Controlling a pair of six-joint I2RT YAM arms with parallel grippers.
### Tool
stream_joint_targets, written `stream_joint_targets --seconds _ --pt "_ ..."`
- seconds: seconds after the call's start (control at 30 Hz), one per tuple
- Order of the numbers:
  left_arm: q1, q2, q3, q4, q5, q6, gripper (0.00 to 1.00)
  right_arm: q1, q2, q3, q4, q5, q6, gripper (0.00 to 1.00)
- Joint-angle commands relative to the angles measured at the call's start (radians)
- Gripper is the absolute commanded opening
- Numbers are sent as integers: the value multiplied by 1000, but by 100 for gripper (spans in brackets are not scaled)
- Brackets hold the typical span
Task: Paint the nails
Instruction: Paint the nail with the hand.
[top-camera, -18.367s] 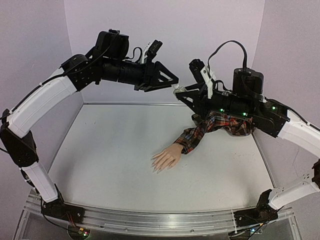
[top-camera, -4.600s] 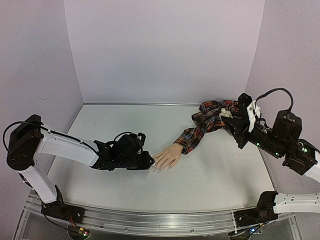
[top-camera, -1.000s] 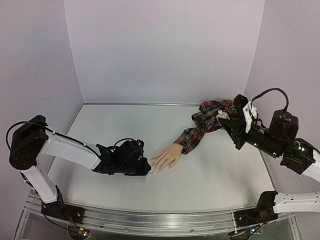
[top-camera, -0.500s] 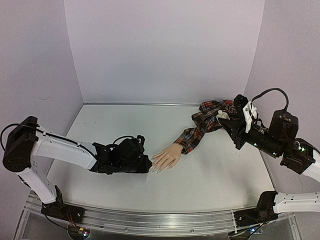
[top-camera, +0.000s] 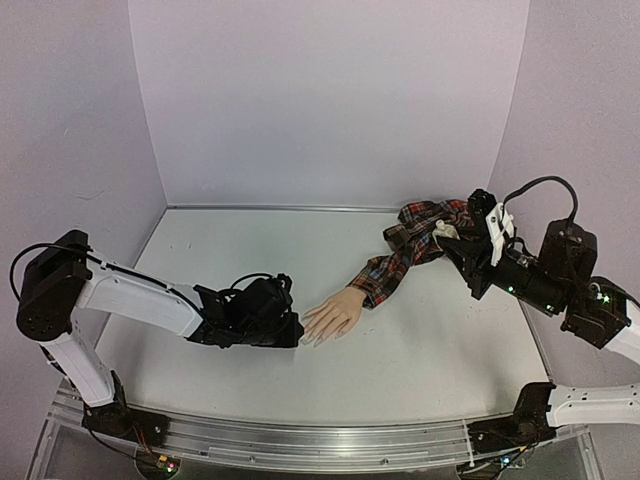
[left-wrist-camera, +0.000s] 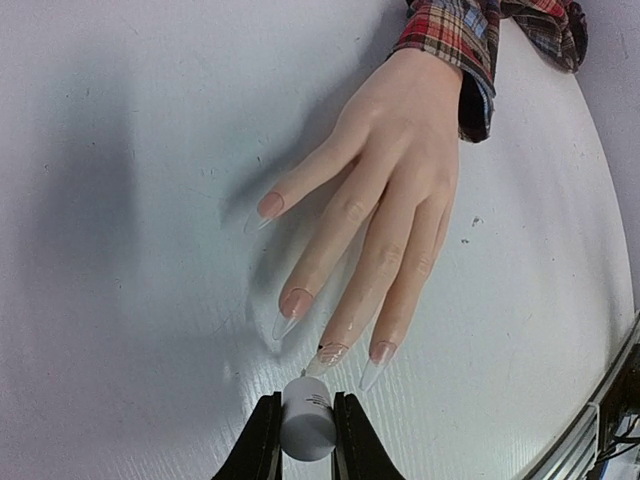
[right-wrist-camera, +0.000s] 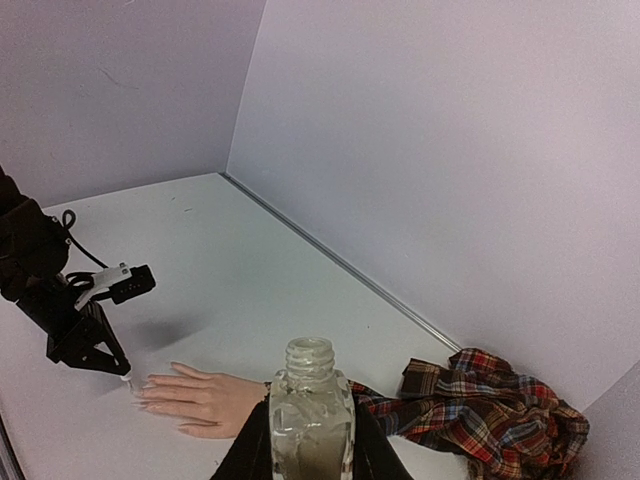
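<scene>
L fingers (left-wrist-camera: 262, 445) w/ brush cap (left-wrist-camera: 306, 430): from mid-air down to nails (left-wrist-camera: 331, 354)

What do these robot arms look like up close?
The left arm and right arm have white shells with black joints. The left gripper and right gripper are black. Thin black cables loop along them, and small green lights glow on the right arm.

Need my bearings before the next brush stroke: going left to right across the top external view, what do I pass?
Left gripper with white cap → mannequin hand → red plaid sleeve → right gripper with clear bottle.
</scene>
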Motion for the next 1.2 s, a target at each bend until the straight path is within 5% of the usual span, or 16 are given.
stream_joint_targets --seconds 0.0,1.17 --pt "7 10 54 50 7 32 0 3 -10 22 17 -1 1 0" --pt "11 -5 1 22 27 -23 0 2 0 27 17 -13 0 0"
